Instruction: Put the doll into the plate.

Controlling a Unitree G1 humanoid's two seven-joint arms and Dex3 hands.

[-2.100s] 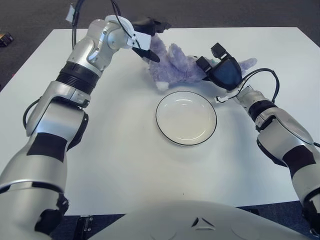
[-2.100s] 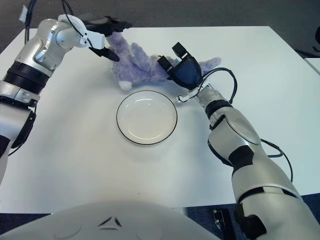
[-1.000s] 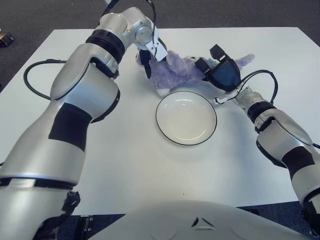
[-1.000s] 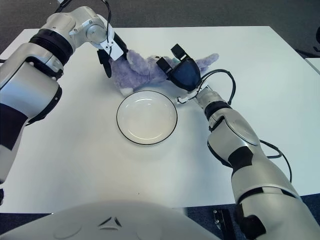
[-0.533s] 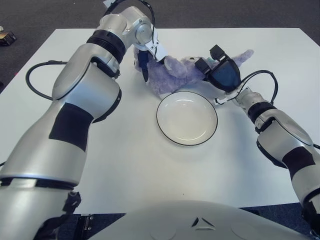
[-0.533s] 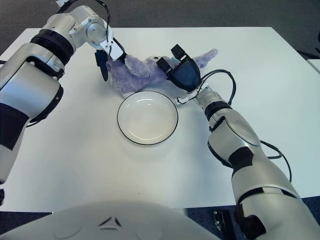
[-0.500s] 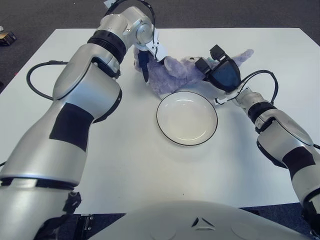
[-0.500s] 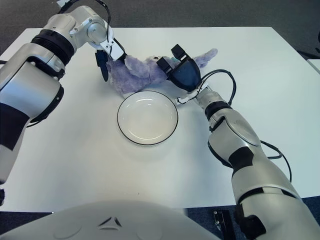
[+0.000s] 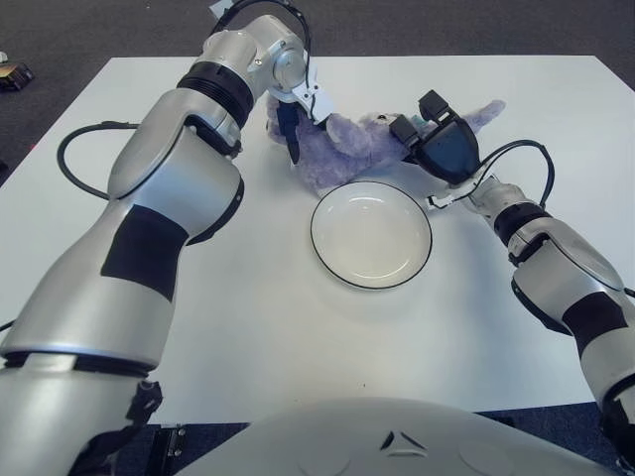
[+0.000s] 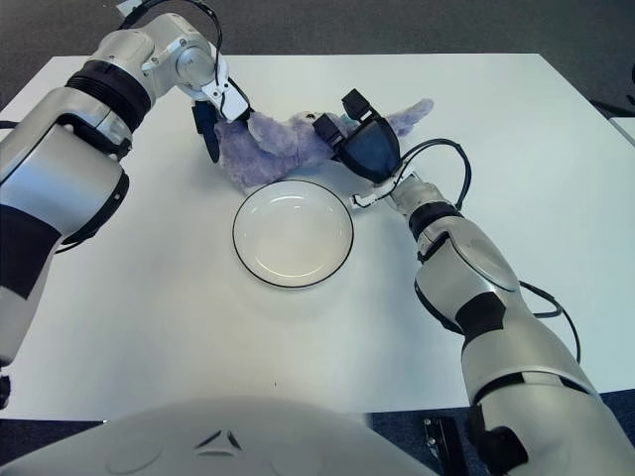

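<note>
from my seat i see the doll (image 9: pixel 347 149), a purple plush toy, lying on the white table (image 9: pixel 248 327) just behind the plate (image 9: pixel 371 234). its near edge reaches the plate's far rim, though i can't say whether the two touch. no part of it sits inside the plate, which holds nothing.

my left hand (image 9: pixel 294 111) is at the doll's left end, dark fingers (image 9: pixel 290 134) pointing down and pressed into the fur there. it looks like they are spread open around the plush, but the fur hides the fingertips, so i can't tell for sure whether it grips or only pushes.

my right hand (image 10: pixel 365 139) is at the doll's right side, its dark palm facing the camera and its fingers (image 10: pixel 329 126) curled against the fur. a purple limb (image 10: pixel 412 111) of the doll sticks out behind it. again i can't tell whether that hand truly clamps the doll or just rests on it.

a black cable (image 9: pixel 521 149) loops over the table by my right wrist.
</note>
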